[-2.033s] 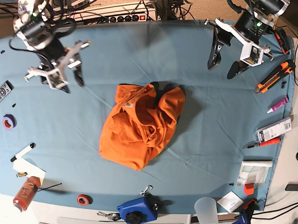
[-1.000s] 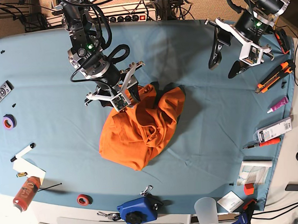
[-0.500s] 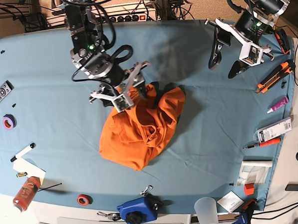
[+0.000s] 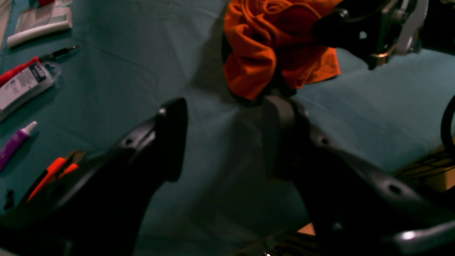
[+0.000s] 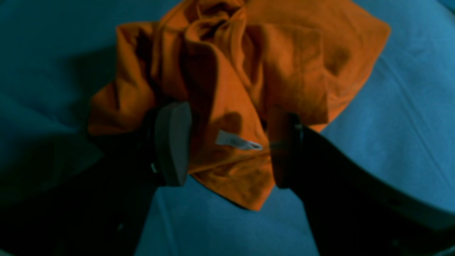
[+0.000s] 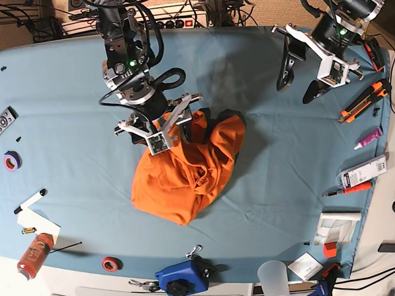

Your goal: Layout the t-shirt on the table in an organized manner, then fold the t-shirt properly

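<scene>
A crumpled t-shirt (image 6: 185, 172) lies mid-worktop (image 6: 55, 96). The right pincer (image 5: 227, 147) gapes wide, straddling its tagged collar; the left pincer (image 4: 222, 137) gapes wide, well apart from the t-shirt.

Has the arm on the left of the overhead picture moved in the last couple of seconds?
Yes. Its gripper swung from near the remote rightward across the table and now sits over the orange t-shirt.

Beyond the bench, tan floor (image 6: 276, 4), tangled black cables (image 6: 233, 13), a power strip (image 6: 168, 23).
</scene>
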Controlling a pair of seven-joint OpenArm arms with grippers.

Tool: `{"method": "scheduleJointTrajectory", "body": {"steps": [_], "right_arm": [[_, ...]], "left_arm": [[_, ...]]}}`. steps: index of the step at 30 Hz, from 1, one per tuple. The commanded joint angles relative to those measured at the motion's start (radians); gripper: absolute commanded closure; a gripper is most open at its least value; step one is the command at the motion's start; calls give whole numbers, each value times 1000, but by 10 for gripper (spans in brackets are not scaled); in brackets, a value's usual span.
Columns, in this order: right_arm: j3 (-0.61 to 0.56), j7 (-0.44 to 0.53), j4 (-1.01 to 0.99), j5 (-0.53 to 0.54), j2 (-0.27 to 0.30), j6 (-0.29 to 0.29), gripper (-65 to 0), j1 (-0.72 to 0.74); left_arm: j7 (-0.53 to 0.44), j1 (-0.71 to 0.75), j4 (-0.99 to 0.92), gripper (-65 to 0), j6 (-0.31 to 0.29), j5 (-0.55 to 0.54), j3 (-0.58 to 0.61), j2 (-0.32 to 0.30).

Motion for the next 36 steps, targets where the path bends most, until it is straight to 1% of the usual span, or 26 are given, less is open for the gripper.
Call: {"method": "scheduleJointTrajectory", "body": {"steps": [1, 4, 9, 12, 14, 15, 16, 18, 19, 21, 23, 27, 29, 31, 33, 35, 36], "right_arm": [[-1, 27, 12, 3, -3, 2, -339, 11], [-1, 32, -35, 2, -3, 2, -339, 23], [-1, 44, -186, 2, -8, 3, -339, 84], [-1, 46, -203, 2, -8, 3, -338, 104], [-1, 42, -196, 2, -8, 4, -315, 108], [-1, 33, -187, 2, -8, 3, -276, 108], [-1, 12, -174, 2, -8, 3, -218, 108], [-1, -32, -136, 2, -8, 3, -61, 108], [-1, -47, -114, 2, -8, 3, 0, 108], [1, -45, -65, -10, -8, 3, 0, 109], [2, -36, -12, -53, -7, 6, 0, 118], [8, -30, 60, -190, 3, 4, 0, 179], [41, -16, 62, -264, 15, -10, 0, 222], [113, -14, 62, -298, 27, -32, 0, 266], [216, -8, 52, -294, 47, -40, 0, 304], [333, -3, 24, -238, 77, -39, 0, 339], [386, -3, 4, -193, 96, -39, 0, 351]], "left_arm": [[-26, 6, 17, -337, -4, -18, -2, -5], [-26, 6, 17, -337, -4, -18, -2, -5], [-26, 6, 17, -337, -4, -18, -2, -5], [-26, 6, 17, -337, -4, -18, -2, -5], [-26, 6, 17, -337, -4, -18, -2, -4], [-26, 6, 17, -337, -4, -18, -2, -5], [-26, 6, 17, -337, -4, -18, -2, -5], [-26, 6, 17, -337, -4, -18, -2, -5], [-26, 6, 17, -337, -4, -18, -2, -5], [-26, 6, 17, -337, -4, -18, -2, -5], [-26, 6, 17, -337, -4, -18, -2, -5], [-26, 6, 17, -337, -4, -18, -2, -5], [-26, 6, 17, -337, -5, -18, -2, -5], [-26, 6, 17, -337, -8, -18, -2, -5], [-26, 6, 17, -337, -22, -18, -2, -6], [-27, 6, 17, -337, -63, -18, 6, -6], [-27, 5, 17, -337, -70, -18, 21, -6]]}}
